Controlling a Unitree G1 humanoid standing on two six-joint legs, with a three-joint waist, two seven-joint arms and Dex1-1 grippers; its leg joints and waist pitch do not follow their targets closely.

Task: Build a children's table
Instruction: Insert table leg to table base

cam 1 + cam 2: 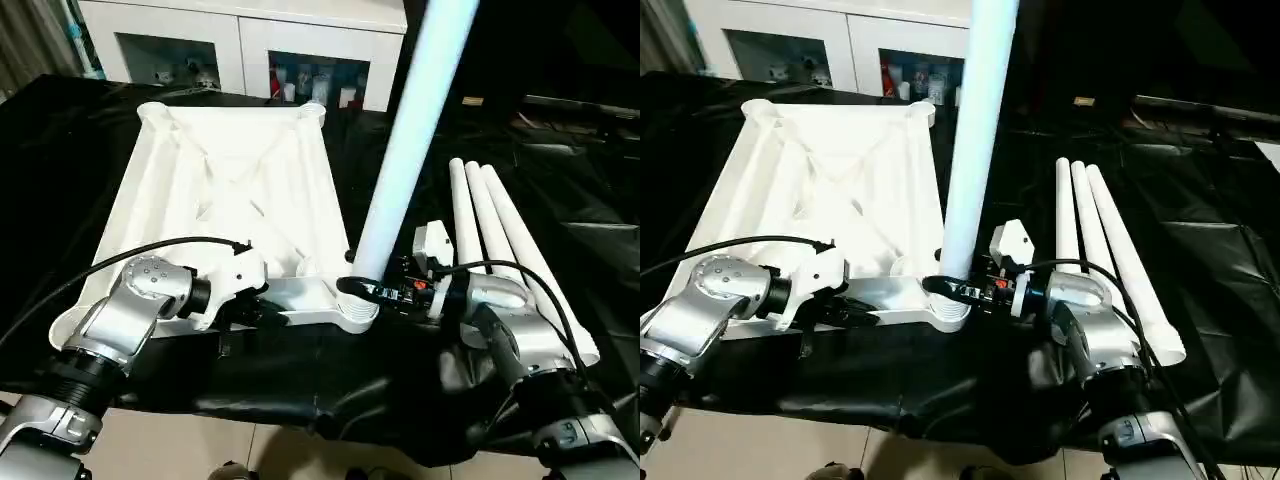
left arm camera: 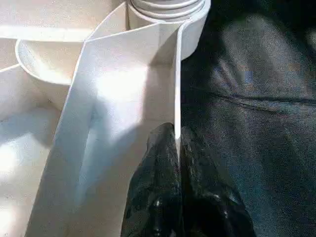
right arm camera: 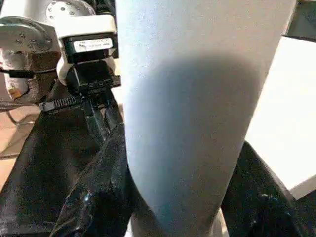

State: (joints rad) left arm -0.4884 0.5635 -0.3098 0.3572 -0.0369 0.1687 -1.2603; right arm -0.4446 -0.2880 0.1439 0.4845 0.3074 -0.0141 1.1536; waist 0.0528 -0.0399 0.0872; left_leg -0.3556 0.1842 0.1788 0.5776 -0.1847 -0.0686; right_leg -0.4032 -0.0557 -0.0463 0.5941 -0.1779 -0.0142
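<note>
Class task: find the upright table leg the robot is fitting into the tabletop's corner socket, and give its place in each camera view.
Left eye: upright leg, centre-right, running off the top.
Right eye: centre.
Left wrist: its ringed base, at the top edge.
Right wrist: broad central column.
Shared landmark: near corner socket.

left gripper pinched closed; right gripper clamped, both arms forward.

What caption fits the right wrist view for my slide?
Right gripper holds an upright white leg between its black fingers.
</note>
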